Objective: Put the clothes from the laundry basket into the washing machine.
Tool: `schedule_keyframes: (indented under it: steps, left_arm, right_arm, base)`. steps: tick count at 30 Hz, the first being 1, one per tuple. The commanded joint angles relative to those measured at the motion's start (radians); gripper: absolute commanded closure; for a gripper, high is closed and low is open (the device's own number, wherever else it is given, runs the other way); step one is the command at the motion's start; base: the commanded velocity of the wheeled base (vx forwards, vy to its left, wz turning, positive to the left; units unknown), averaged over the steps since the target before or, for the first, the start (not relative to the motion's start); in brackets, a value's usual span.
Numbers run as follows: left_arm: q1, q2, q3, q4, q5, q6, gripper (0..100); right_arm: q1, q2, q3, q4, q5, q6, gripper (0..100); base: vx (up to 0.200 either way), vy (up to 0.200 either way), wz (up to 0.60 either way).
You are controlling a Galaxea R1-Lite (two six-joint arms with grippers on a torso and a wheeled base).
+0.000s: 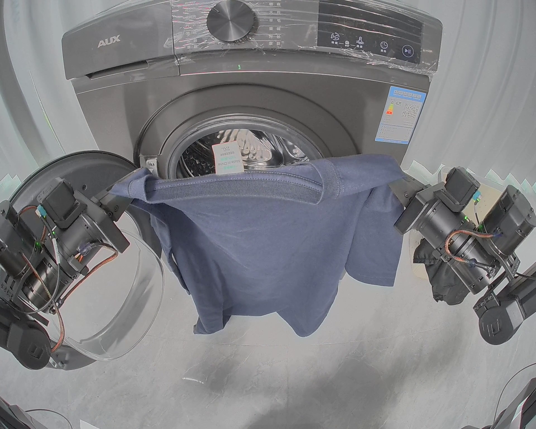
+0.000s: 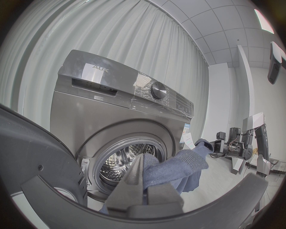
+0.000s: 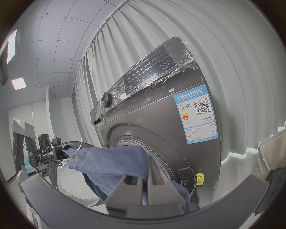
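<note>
Both arms are held up in front of the machine at about the same height, well apart, with their wrists turned inward so the grippers face each other. The left gripper (image 1: 127,187) is clamped on one shoulder end of a navy T-shirt (image 1: 268,240), and the right gripper (image 1: 403,187) pinches the opposite shoulder, its fingers closed on the cloth. The shirt is stretched between them in the air. Its long axis runs side to side across the machine's mouth, with the collar edge on top and the body and hem hanging straight down above the grey floor (image 1: 312,380). One sleeve droops near the right gripper. A white label (image 1: 228,158) stands up from the middle of the collar. Below the right arm a dark cloth (image 1: 441,282) lies bunched; what it rests on cannot be told. Beside the left arm the round door (image 1: 111,324) stands swung open to the robot's left. Behind the shirt is the washing machine (image 1: 111,106), its steel drum (image 1: 251,142) showing above the collar. Higher up sit the dial (image 1: 230,20) and a film-wrapped control panel (image 1: 368,33), and a pale curtain (image 1: 491,84) hangs beyond.
</note>
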Motion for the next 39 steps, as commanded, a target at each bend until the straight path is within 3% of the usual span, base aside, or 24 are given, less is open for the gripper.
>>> schedule_keyframes:
  steps: [1, 14, 19, 21, 25, 29, 32, 36, 39]
  left_arm:
    - [0.000, 0.000, 0.003, -0.001, 0.000, -0.001, 100]
    - [0.012, 0.009, 0.010, -0.001, 0.000, -0.001, 100]
    - [-0.014, 0.022, 0.024, 0.001, 0.000, -0.001, 100]
    - [-0.057, 0.040, 0.018, -0.001, 0.014, 0.002, 100]
    - [-0.120, 0.075, 0.003, -0.001, 0.021, 0.002, 100]
    - [-0.189, 0.154, -0.054, -0.013, 0.060, 0.003, 100]
    - [-0.199, 0.177, -0.062, -0.019, 0.066, 0.003, 100]
    - [-0.221, 0.189, -0.103, -0.017, 0.084, 0.000, 100]
    - [-0.242, 0.189, -0.123, -0.019, 0.122, 0.000, 100]
  right_arm:
    - [-0.006, 0.001, 0.000, 0.000, 0.001, 0.000, 100]
    - [-0.024, 0.001, 0.000, -0.002, 0.001, 0.000, 100]
    - [-0.012, 0.004, 0.000, -0.002, 0.001, 0.000, 100]
    - [-0.002, 0.007, 0.001, -0.002, -0.001, 0.001, 100]
    - [0.027, 0.029, 0.012, -0.006, -0.002, 0.004, 100]
    - [0.060, 0.070, 0.050, -0.014, -0.012, 0.008, 100]
    - [0.079, 0.091, 0.073, -0.014, -0.010, 0.009, 100]
    - [0.162, 0.144, 0.073, -0.014, -0.013, 0.020, 100]
    - [0.209, 0.196, 0.064, -0.016, -0.052, 0.043, 100]
  base:
    - [0.000, 0.000, 0.00]
    - [0.000, 0.000, 0.00]
    - [0.000, 0.000, 0.00]
    - [0.000, 0.000, 0.00]
    - [0.000, 0.000, 0.00]
    - [0.000, 0.000, 0.00]
    - [0.000, 0.000, 0.00]
    - [0.000, 0.000, 0.00]
    - [0.000, 0.000, 0.00]
